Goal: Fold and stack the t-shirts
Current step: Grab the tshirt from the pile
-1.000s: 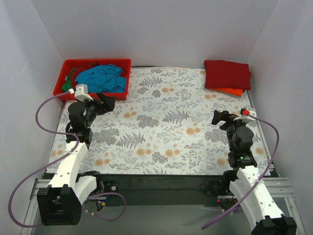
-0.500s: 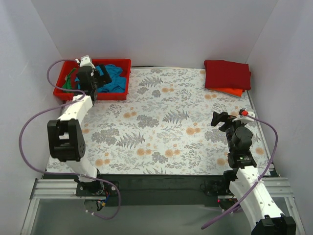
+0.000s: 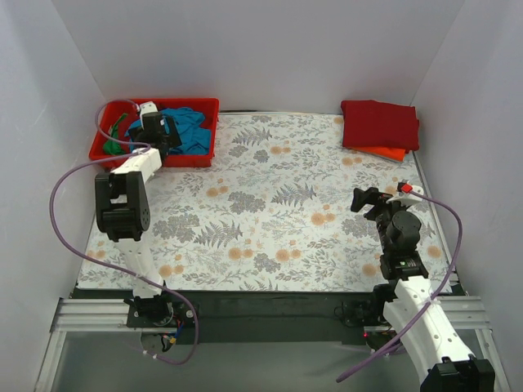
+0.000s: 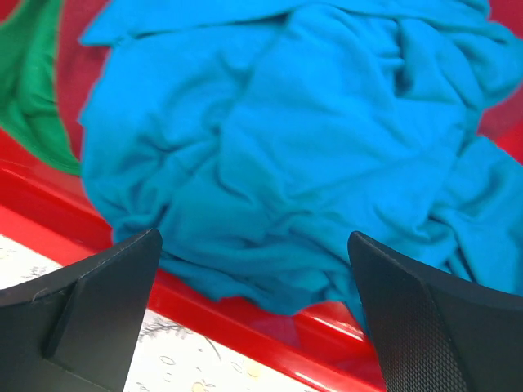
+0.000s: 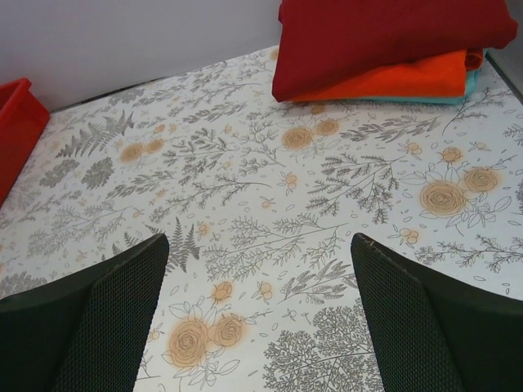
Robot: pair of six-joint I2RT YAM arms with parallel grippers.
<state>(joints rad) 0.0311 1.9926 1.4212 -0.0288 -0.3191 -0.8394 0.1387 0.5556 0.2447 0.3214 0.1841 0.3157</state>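
A crumpled blue t-shirt (image 3: 186,131) lies in a red bin (image 3: 211,106) at the back left, with a green shirt (image 3: 114,135) beside it. The left wrist view shows the blue shirt (image 4: 286,139) close up, the green shirt (image 4: 33,90) and the bin's front wall (image 4: 245,322). My left gripper (image 3: 167,135) is open and empty, just above the bin's near edge over the blue shirt. A stack of folded shirts, dark red (image 3: 380,122) on orange (image 3: 384,152), lies at the back right; it also shows in the right wrist view (image 5: 392,37). My right gripper (image 3: 365,198) is open and empty above the tablecloth.
The floral tablecloth (image 3: 278,204) covers the table. White walls enclose the back and both sides. A purple cable (image 3: 61,184) loops beside the left arm. A teal edge (image 5: 441,100) shows under the orange shirt.
My left arm has swung from the tablecloth's left side back to the red bin and now hovers over the blue shirt. The right arm has barely moved.
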